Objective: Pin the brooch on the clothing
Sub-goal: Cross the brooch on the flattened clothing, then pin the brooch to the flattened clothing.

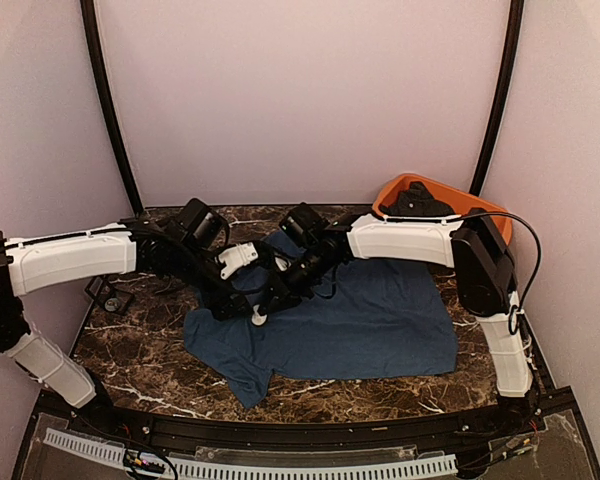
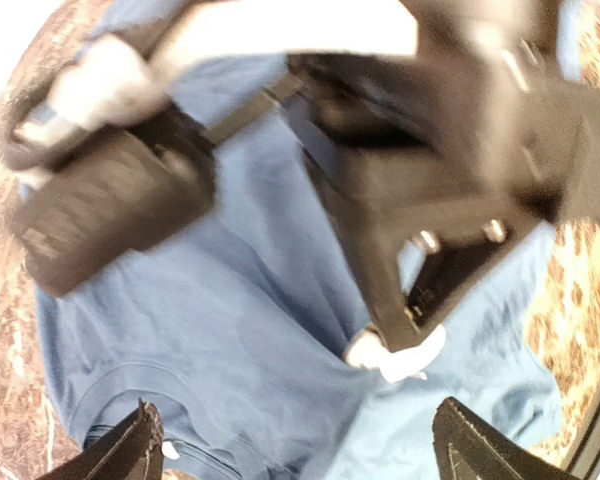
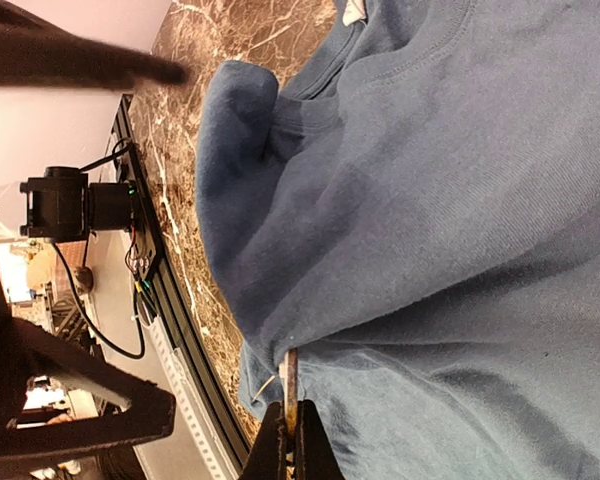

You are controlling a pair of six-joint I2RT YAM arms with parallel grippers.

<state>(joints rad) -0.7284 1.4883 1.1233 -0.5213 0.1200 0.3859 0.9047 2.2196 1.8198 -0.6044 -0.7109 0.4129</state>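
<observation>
Two arms meet over the middle of the tabletop (image 1: 130,350) in the top view, above the left part of the T-shirt (image 1: 380,320), which lies spread flat and close to the orange tub (image 1: 390,190) at the far right. The left tool (image 1: 225,305) and right tool (image 1: 270,298) hang just beside each other, with a small white piece, probably the brooch (image 1: 258,320), at the right tool's tip against the cloth. From the left wrist, that tool is released: its fingertips (image 2: 130,450) stand wide apart with only blue fabric between them, and the white piece sits under the other tool, though blur hides detail. From the right wrist, the tool is clenched on a thin pin-like strip that meets a raised fold of fabric near the shirt's shoulder. The step in hand looks like driving the pin through the fold. Next, the left tool likely needs to pinch the cloth beside the pin and hold it taut, while the right pushes through without slipping.
</observation>
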